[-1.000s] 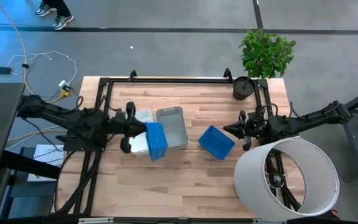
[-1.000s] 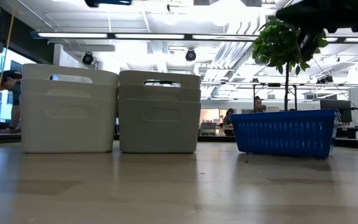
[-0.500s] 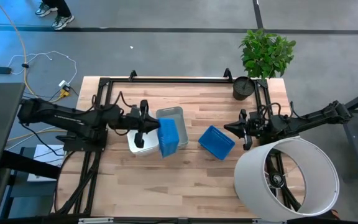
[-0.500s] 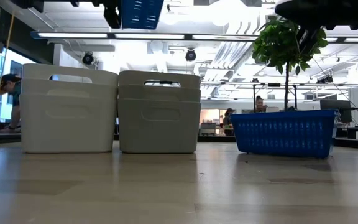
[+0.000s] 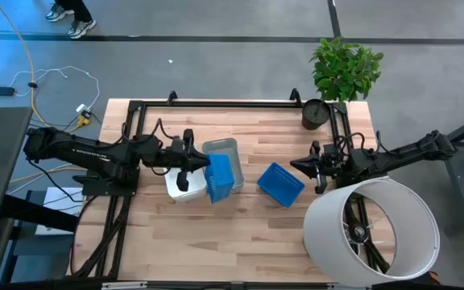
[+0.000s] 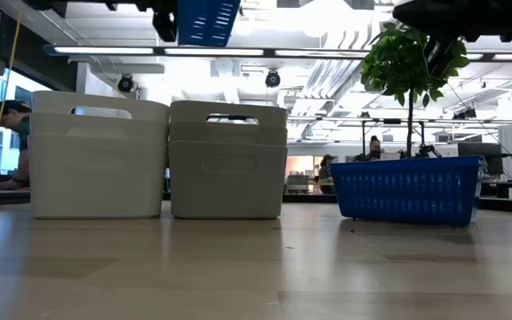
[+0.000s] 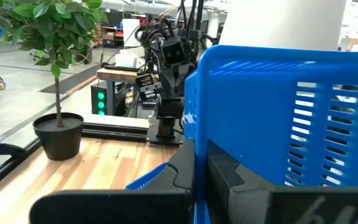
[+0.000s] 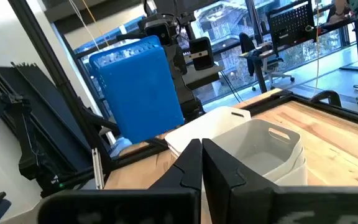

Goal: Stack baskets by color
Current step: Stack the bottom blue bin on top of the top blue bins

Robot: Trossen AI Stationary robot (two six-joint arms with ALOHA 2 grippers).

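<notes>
Your wooden counter stands on a grey floor, with an open office hall behind it in the low view. Your left claw is clenched on the wall of a blue basket, which hangs tilted on its side in the air above the two pale stacks. In the left wrist view the dark fingers pinch that blue wall, its slotted side facing the camera. The low view shows only the basket's lower part at the top of the picture, clear above the stacks.

Below the claw sits the white basket stack, and touching it on the side nearer the counter's middle is the grey basket stack. In the low view the two stand side by side, each showing three nested rims.

Further toward your right arm, a second blue basket rests on the counter at an angle, apart from the grey stack.

Your right claw hovers just beside that second blue basket, clenched with nothing between the fingers; in the right wrist view the two fingers meet.

A potted plant stands at the far corner of the counter, and a big white cylinder with a wheel inside overlaps the near corner on the right arm's side.
</notes>
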